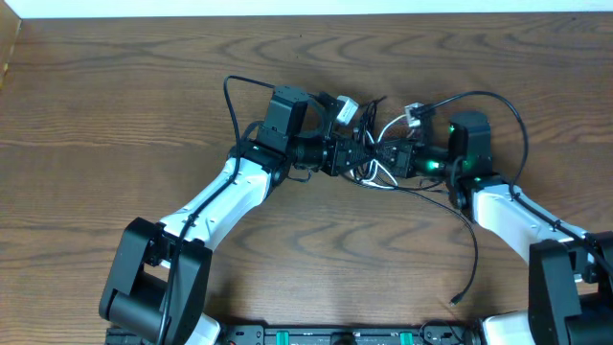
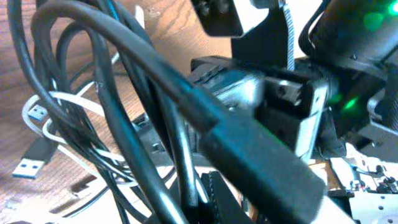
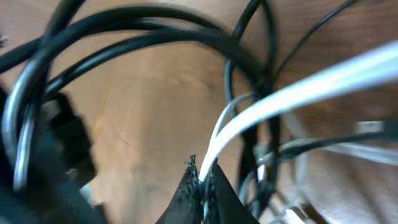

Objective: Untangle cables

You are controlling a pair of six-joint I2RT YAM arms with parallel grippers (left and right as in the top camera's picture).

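Where the two arms meet in the upper middle of the overhead view, the cables hang in one knotted clump above the wooden table. They are pressed between the left hand, reaching in from the left of the frame, and the right hand, reaching in from the right. Most of the clump is black, with a white cable looping through its middle. One black strand runs out of the clump toward the lower right of the frame and ends in a small plug lying on the wood, well apart from the rest. From the right wrist, the right hand is closed, its dark fingertips pinching the white cable, which rises from them toward the upper right while black loops arch across the top. From the left wrist, thick black strands fill the foreground and blur. Behind them, at the left edge, two flat plugs hang above the table near thin white loops. The left hand is closed too, buried in the tangle, though I cannot tell which strand it has.
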